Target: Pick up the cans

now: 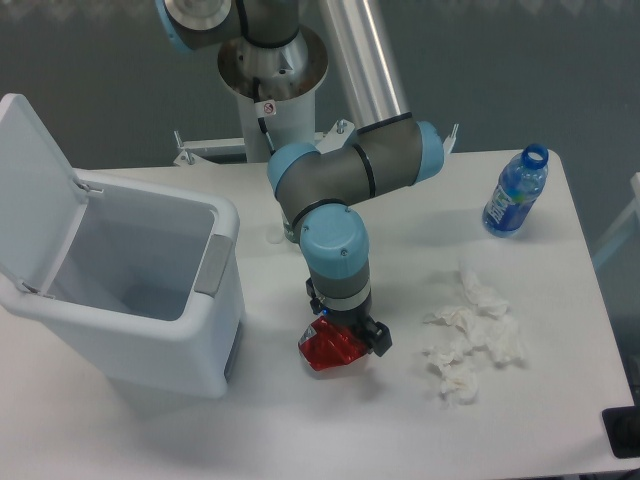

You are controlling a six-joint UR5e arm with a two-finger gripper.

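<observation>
The red can point(324, 349), shiny and dented, lies on the white table point(300, 430) just right of the bin's front corner. My gripper point(350, 338) points straight down on the can's upper right part. Its black fingers point(372, 337) reach down beside the can, and the blue-grey wrist hides most of them. The jaws look open around the can, which rests on the table.
A white bin point(130, 290) with its lid raised stands at the left, close to the can. Several white tissue wads point(470, 340) lie to the right. A clear blue-labelled bottle point(515, 192) stands at the back right.
</observation>
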